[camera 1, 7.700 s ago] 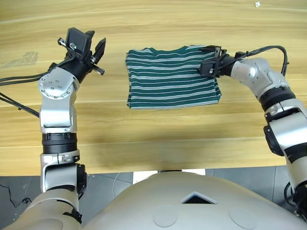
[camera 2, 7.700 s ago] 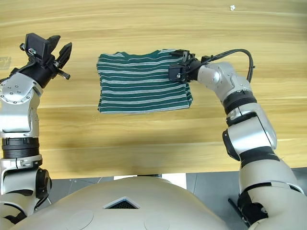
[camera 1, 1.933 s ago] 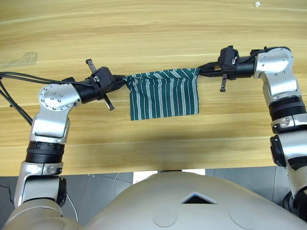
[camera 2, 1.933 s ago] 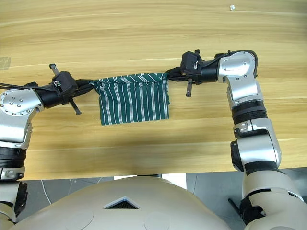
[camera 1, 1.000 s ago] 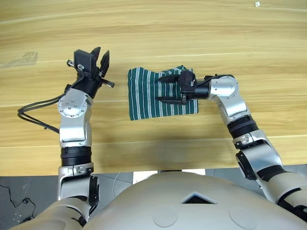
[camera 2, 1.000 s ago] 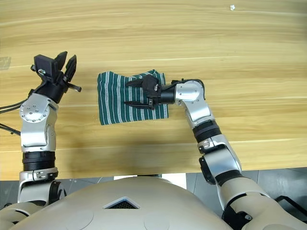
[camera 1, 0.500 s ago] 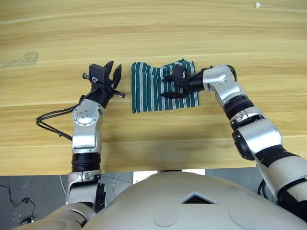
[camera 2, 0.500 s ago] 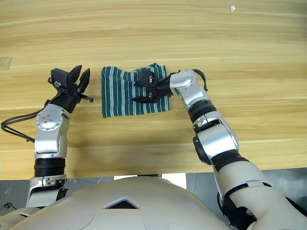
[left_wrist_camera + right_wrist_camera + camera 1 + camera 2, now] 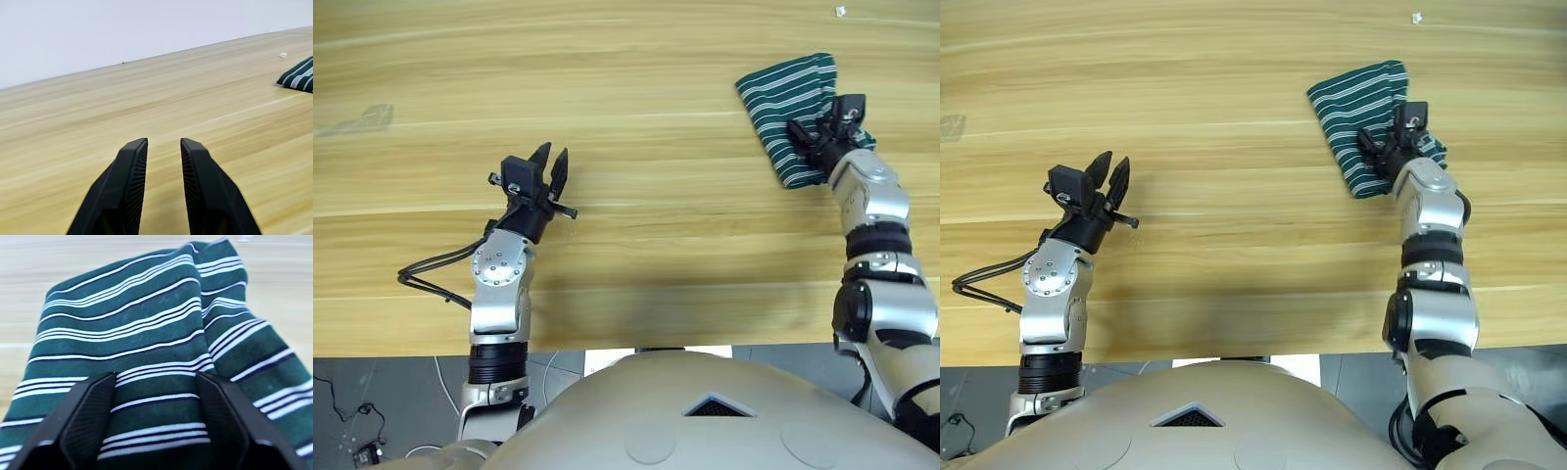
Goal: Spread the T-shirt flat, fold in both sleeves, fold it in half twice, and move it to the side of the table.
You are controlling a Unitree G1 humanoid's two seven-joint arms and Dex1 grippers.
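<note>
On the near left I see my left gripper (image 9: 553,157) hanging just above the wooden table (image 9: 656,59), fingers slightly apart and holding nothing. Farther out on the right, my right gripper (image 9: 155,377) sits released, its two fingers partly open over the near end of the folded green striped T-shirt (image 9: 783,88). The T-shirt lies skewed at the table's far right side. Beyond it lies a small white scrap (image 9: 839,10).

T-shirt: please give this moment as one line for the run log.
T-shirt: folded, at right side of table | right gripper: fingers open, resting on T-shirt | left gripper: fingers open, clear of T-shirt
</note>
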